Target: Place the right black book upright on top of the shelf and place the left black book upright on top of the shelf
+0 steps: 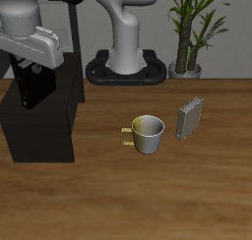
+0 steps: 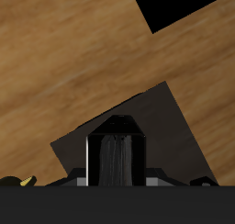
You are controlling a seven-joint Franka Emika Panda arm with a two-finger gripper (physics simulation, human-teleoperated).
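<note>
My gripper is shut on the right black book and holds it upright over the flat top of the shelf, a low matte black box. I cannot tell whether the book touches the top. In the wrist view this book shows edge-on between my fingers, with the dark shelf top beneath it. The left black book stands upright on the table, beyond the mug from the shelf.
A metal mug with a yellow handle stands on the wooden table between the shelf and the standing book. A potted plant stands at the back near the robot's base.
</note>
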